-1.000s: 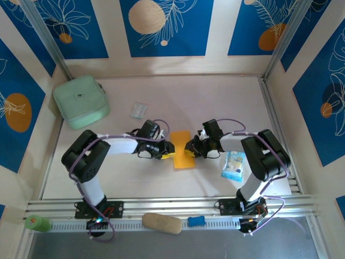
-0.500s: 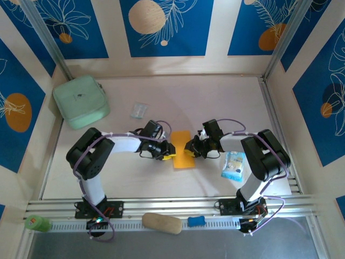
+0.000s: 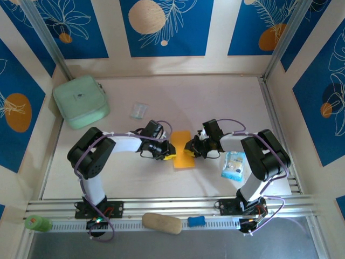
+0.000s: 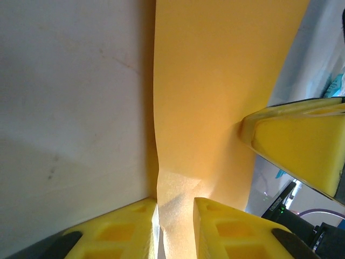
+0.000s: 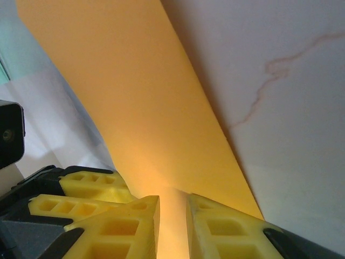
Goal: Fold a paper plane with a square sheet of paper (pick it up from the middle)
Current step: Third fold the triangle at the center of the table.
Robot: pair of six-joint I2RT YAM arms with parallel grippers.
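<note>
**A:** ok so where's the paper at?

**B:** The square sheet of paper [image 3: 183,150] is lying mid-bench [image 3: 215,102], right between the two arms. From above it looks more like a narrow strip than a square.

**A:** and the jaws?

**B:** The left jaws are closing on its left edge, and the wrist cam shows the paper [image 4: 215,81] puckering up between them. The right jaws are still partly open around the opposite edge [image 5: 124,91]. The mint-green pouch [image 3: 81,101] sits well apart at the far left, and the blue-and-white packet [image 3: 234,165] is near the right arm.
</note>
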